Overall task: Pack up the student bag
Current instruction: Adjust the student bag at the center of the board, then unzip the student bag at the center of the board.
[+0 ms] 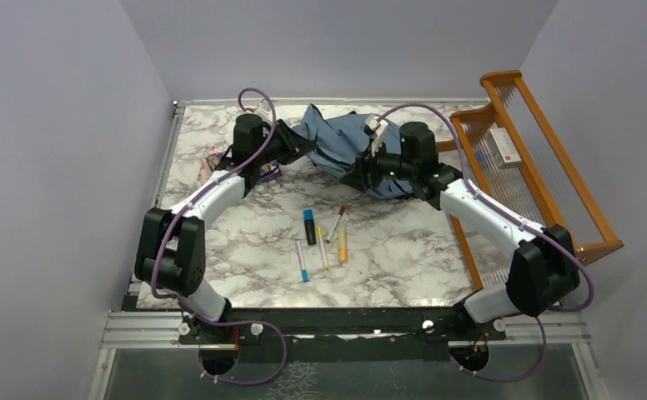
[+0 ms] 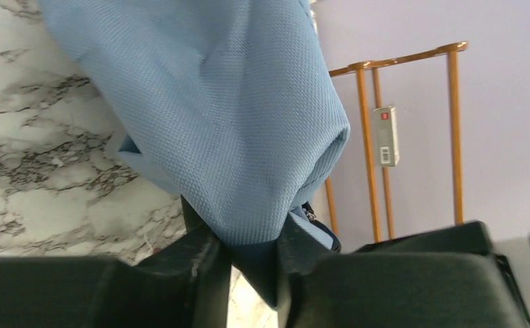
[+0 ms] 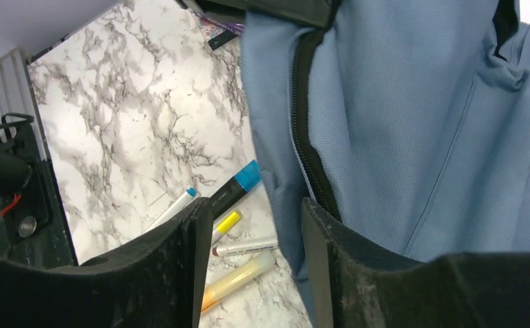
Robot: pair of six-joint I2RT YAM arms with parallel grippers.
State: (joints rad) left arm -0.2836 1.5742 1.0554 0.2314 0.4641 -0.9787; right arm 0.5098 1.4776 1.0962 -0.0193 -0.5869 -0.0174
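The dusty-blue student bag point(image 1: 341, 142) lies bunched at the back middle of the marble table. My left gripper point(image 1: 303, 143) is shut on a fold of its fabric at the bag's left end; in the left wrist view the cloth point(image 2: 214, 102) is pinched between the jaws point(image 2: 252, 253). My right gripper point(image 1: 368, 171) is at the bag's front right side, jaws open. In the right wrist view the bag's black zipper edge point(image 3: 310, 157) hangs in the gap point(image 3: 255, 225) beside the right finger point(image 3: 330, 239).
Several pens and markers lie in front of the bag, among them a blue-capped black marker point(image 1: 309, 226), an orange one point(image 1: 342, 245) and a white one point(image 1: 301, 260). An orange wooden rack point(image 1: 537, 158) holding a white box point(image 1: 504, 147) stands at the right. A small colourful item point(image 1: 216, 156) lies under the left arm.
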